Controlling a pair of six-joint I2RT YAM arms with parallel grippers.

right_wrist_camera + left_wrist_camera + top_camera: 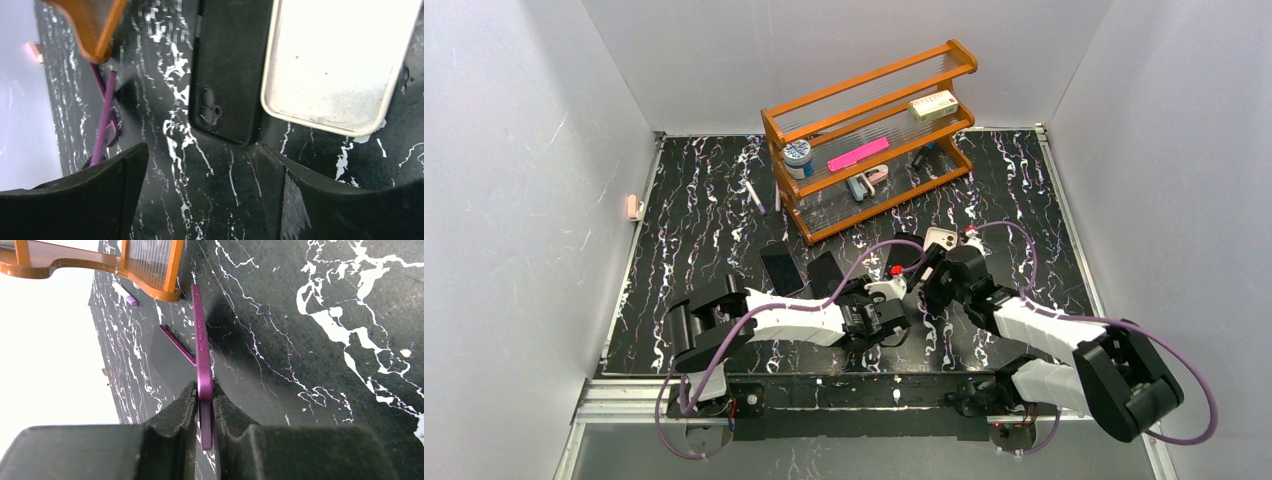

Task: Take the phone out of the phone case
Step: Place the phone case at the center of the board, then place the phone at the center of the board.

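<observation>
The left gripper is pinching one end of the purple phone between fingers drawn almost together, holding it on edge with its side buttons facing the wrist camera and no shell showing around it. By the look of it the separation is done and the step in hand is parting the two cleanly. That calls for keeping the pinch square on the flat faces so the slim body is not twisting out, then tipping it down flat onto bare table. Whether its far end is touching the surface, I cannot tell. The right gripper is hanging with its fingers spread wide and gripping nothing, just above the black phone case, which is lying flat with its camera cut-out towards the fingers. It should be keeping off that case so nothing gets dragged. Just beside the case a cream slab is lying, case or handset I cannot say. Farther off, a second handset is resting flat near the orange shelf, so the landing spot wants choosing short of both.
</observation>
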